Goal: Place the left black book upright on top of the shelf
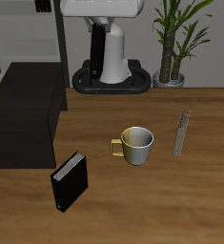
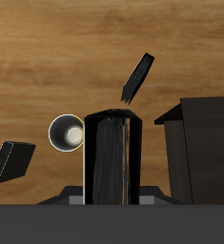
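Observation:
My gripper [image 1: 101, 36] is shut on the left black book [image 1: 101, 55] and holds it upright, high above the table's back, in front of the robot base. In the wrist view the book [image 2: 112, 157] fills the middle between the jaws of the gripper [image 2: 112, 196], its page edge showing dark. The shelf [image 1: 26, 112], a low black cabinet with a flat bare top, stands to the side of the held book and lower; it also shows in the wrist view [image 2: 201, 148]. The second black book [image 1: 70, 181] stands near the table's front edge, before the shelf, and shows in the wrist view [image 2: 137, 76].
A yellow-handled mug [image 1: 135, 145] stands mid-table and shows in the wrist view [image 2: 66, 133]. A thin grey-beige book [image 1: 182, 133] stands beyond it, dark in the wrist view [image 2: 10, 160]. A potted plant [image 1: 173, 43] and a grey rack [image 1: 47, 29] stand at the back.

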Robot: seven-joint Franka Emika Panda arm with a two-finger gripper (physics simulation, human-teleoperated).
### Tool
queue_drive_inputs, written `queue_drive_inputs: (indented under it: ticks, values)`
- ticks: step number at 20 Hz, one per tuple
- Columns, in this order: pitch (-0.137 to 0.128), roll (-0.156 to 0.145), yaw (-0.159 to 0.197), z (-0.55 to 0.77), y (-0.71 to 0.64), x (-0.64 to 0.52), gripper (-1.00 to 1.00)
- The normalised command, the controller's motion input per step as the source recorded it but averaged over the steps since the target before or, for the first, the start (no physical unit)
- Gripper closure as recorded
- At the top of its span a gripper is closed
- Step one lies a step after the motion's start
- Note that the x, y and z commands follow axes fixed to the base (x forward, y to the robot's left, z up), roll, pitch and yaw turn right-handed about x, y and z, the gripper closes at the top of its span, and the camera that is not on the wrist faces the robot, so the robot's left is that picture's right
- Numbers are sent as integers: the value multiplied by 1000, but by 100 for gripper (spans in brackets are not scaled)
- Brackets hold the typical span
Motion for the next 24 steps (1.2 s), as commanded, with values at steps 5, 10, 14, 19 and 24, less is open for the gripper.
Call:
queue_drive_inputs:
  ticks: [5,10,14,19,24]
  values:
    - [63,-27,-50,77,-645,29,100]
    - [68,49,3,4,-570,-50,100]
    - [45,36,-6,88,-520,-87,100]
    - [-32,-44,-5,113,-556,-72,100]
    - [24,29,2,-3,-473,-41,100]
